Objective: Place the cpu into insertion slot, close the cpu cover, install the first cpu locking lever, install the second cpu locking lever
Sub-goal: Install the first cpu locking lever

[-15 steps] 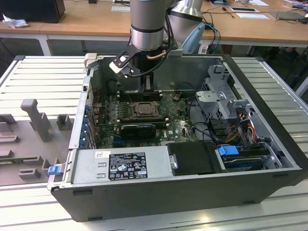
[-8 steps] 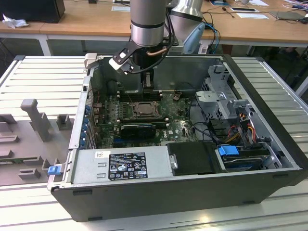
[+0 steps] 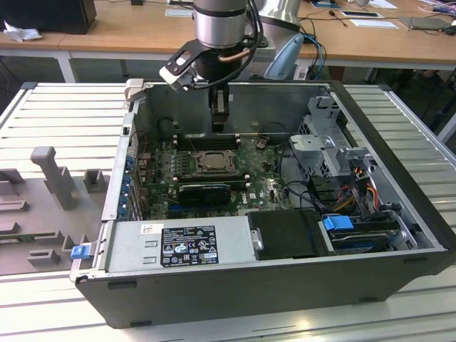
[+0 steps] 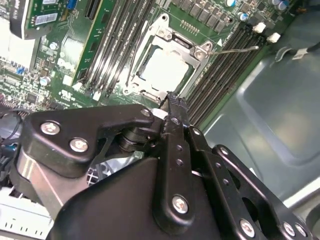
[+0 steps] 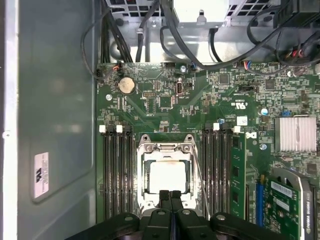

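Inside the computer case, the insertion slot sits at six o'clock of the pressed-together pincer in the exterior view, its cpu cover framing the seated cpu, likely light, stiff, fragile, best pinched by its edges.

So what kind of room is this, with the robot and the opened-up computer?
Probably a robotics lab or workshop. A robot arm hangs over an open computer case that sits on a slatted metal table. Wooden desks with papers stand behind it.
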You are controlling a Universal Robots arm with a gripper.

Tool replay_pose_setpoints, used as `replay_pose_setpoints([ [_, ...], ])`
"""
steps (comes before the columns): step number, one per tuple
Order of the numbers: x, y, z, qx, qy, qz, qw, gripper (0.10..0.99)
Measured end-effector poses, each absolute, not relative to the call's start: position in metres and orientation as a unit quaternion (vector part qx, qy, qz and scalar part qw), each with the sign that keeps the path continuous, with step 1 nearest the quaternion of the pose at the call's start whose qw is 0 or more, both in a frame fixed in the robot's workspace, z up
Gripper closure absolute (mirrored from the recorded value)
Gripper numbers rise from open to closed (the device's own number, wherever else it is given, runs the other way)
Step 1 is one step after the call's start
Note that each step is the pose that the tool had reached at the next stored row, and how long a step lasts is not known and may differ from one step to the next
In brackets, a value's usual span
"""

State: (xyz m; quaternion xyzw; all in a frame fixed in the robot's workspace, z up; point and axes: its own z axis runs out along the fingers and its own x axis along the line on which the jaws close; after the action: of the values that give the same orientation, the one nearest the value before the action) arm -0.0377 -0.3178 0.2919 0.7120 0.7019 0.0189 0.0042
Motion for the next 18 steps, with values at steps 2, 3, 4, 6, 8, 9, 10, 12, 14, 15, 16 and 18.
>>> replay_pose_setpoints([
  [2, -0.0376, -0.3178, 0.2941, 0.712, 0.702, 0.019, 0.004, 0.98],
  [3, -0.0376, -0.3178, 0.2943, 0.712, 0.702, 0.019, 0.004, 0.98],
  [4, -0.0376, -0.3177, 0.2943, 0.71, 0.704, 0.019, 0.004, 0.98],
  [6, -0.0376, -0.3178, 0.2944, 0.699, 0.715, 0.019, 0.004, 0.98],
  [8, -0.0377, -0.3177, 0.2944, 0.686, 0.727, 0.019, 0.004, 0.98],
  [9, -0.0377, -0.3177, 0.2944, 0.681, 0.732, 0.019, 0.003, 0.98],
  [10, -0.0377, -0.3178, 0.2944, 0.678, 0.735, 0.019, 0.003, 0.98],
  [12, -0.0377, -0.3178, 0.2944, 0.674, 0.739, 0.019, 0.003, 0.98],
  [14, -0.0377, -0.3178, 0.2947, 0.67, 0.742, 0.019, 0.003, 0.98],
  [15, -0.0377, -0.3178, 0.2973, 0.67, 0.742, 0.019, 0.003, 0.98],
  [16, -0.0377, -0.3178, 0.2992, 0.67, 0.742, 0.019, 0.003, 0.98],
  [18, -0.0377, -0.3177, 0.2993, 0.663, 0.749, 0.019, 0.003, 0.98],
])
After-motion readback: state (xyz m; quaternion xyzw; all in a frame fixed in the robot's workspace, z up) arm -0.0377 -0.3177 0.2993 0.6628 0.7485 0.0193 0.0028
